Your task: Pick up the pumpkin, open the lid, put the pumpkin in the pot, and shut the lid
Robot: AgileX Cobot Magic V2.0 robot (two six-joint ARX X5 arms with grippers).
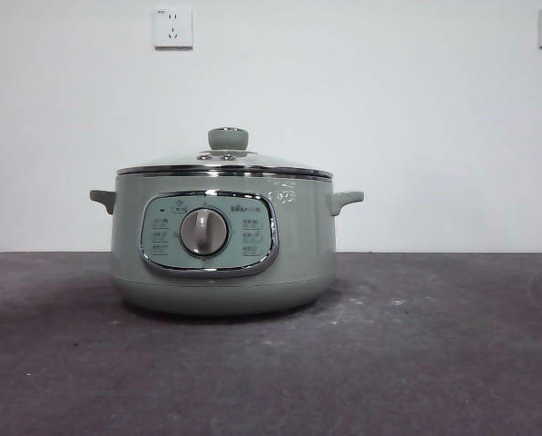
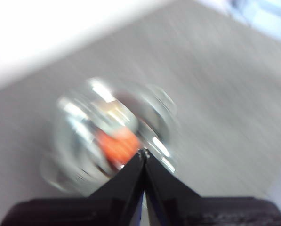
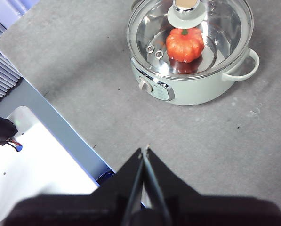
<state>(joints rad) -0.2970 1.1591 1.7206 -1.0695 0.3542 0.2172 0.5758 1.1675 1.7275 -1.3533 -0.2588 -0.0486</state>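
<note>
The left gripper had its jaws pressed together at the tips, holding nothing. Its wrist view was smeared, which suggested the arm was moving. Beyond the tips, close ahead, lay a blurred round shape of glass and chrome with an orange patch inside. I took it for the lid over the pumpkin.

In the front view the pot stood on the dark table, dial facing the camera. The lid sat level on its rim and its knob was upright. No arm showed in that view.

The right gripper also had its jaws together and empty. It hung well clear of the pot, which lay far ahead of its tips and to one side. Through the glass the pumpkin rested on the pot floor, stem up, partly under the knob.

Judgement: pumpkin in, lid on, so the task looked finished or nearly so, with the step in hand being withdrawal. To do it well, each arm should lift straight away from the pot first, then swing out. That keeps the jaws off the knob and side handles so the lid stays seated. The left arm, being nearer, needs the more care.
</note>
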